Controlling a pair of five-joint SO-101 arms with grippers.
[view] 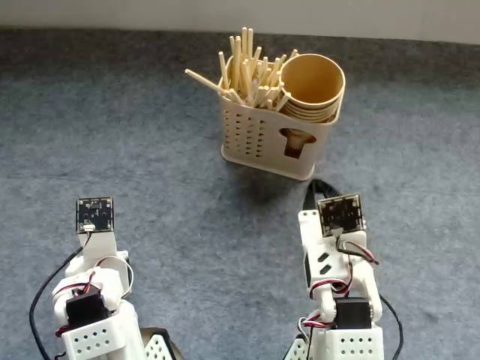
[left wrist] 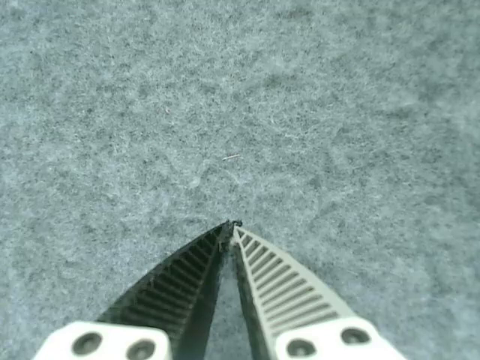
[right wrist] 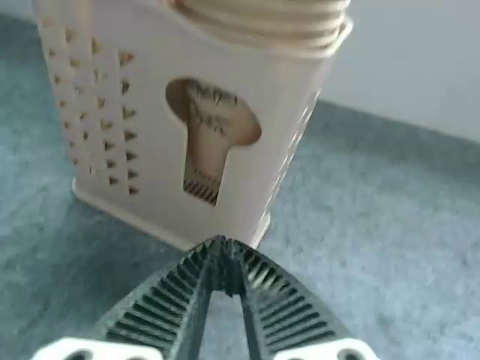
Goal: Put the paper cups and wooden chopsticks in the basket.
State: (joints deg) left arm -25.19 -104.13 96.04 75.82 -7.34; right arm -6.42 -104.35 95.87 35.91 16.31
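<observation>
Though the high view has paper cups (view: pixel 313 84) and wooden chopsticks (view: pixel 247 67) standing in the basket (view: pixel 262 146), it looks top-heavy. Left wrist view: left jaws closed, empty, above the surface (left wrist: pixel 225 112). Right wrist view: right jaws closed, empty, near the basket; a forward nudge might topple it.

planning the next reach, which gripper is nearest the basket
The right gripper: its tips sit just short of the basket wall; the left gripper hangs over carpet, farther back.
</observation>
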